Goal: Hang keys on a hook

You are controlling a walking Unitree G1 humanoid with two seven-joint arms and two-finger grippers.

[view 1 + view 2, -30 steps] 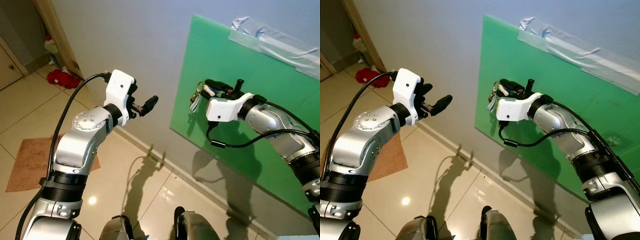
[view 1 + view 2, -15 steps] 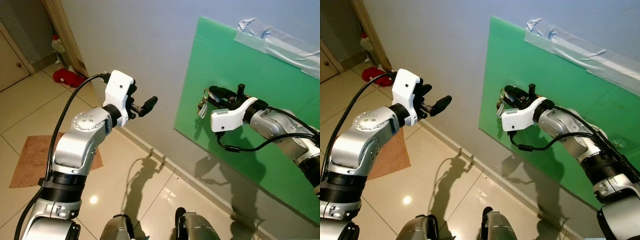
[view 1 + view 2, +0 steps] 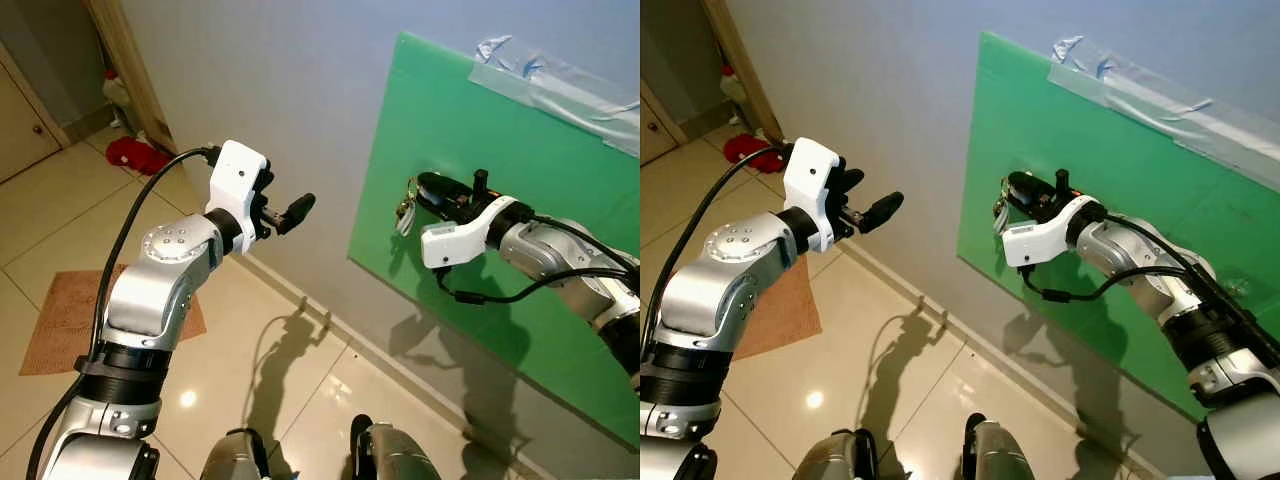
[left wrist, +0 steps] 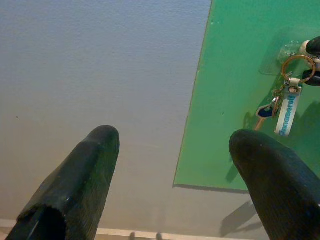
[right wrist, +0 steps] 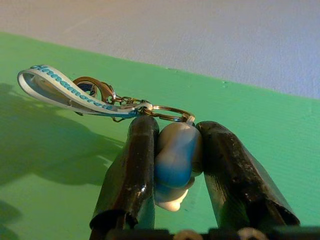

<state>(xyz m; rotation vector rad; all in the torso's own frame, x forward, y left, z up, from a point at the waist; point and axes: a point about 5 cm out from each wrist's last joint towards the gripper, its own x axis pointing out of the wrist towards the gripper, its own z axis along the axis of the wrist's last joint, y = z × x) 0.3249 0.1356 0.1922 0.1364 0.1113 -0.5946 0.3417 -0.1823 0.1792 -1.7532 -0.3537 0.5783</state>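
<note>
Hanging the keys is being attempted at the green board, which is being taken as the landmark here. The right gripper is being held against the board's lower left part, its fingers narrowed on a white and blue knob-like piece; whether this is the hook or a fob of the bunch cannot be told. The key ring is lying just above the fingertips, touching the knob, with the strap and a blue-headed key dangling below it against the board.

For the step to be done well, the ring is probably being needed fully over the peg before any release. The grip should be loosened slowly, since a thin metal ring on a smooth rounded knob is likely to slip off. A small downward settling would let the bunch's weight seat the ring.

The board is being seen as flat, matte and rigid, fixed to the grey wall with clear, crinkled tape along its upper edge. The strap is looking like a soft, flexible loop, white with blue lettering; the ring and links are thin, shiny metal; the knob is glossy and rounded.

The left gripper is being held well to the left of the board, before the wall, its fingers wide apart and holding nothing.
</note>
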